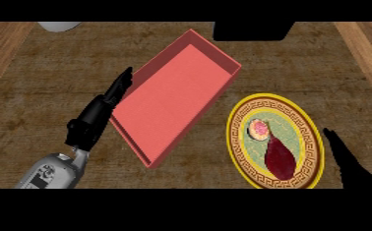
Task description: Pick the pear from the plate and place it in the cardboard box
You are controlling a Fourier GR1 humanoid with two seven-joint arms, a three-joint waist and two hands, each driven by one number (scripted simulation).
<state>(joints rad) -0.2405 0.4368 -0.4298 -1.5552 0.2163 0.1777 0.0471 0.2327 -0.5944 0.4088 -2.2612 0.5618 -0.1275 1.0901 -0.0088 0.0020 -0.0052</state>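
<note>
A dark red pear [278, 157] lies on a round plate [308, 127] with a yellow patterned rim, at the lower right of the counter. Beside its top [259, 129] shows a small round pink and yellow thing. To the plate's left lies the box [176, 93], a shallow reddish tray set at an angle, with nothing in it. My left hand [97, 113] rests at the box's left side, fingers straight and pointing up along its edge. My right hand [347, 162] shows at the right edge, just right of the plate, fingers straight and holding nothing.
The wooden counter [65, 72] runs across the view. A white object [59, 26] sits at the far left back edge. A black block [253, 30] stands at the back, behind the box's far corner.
</note>
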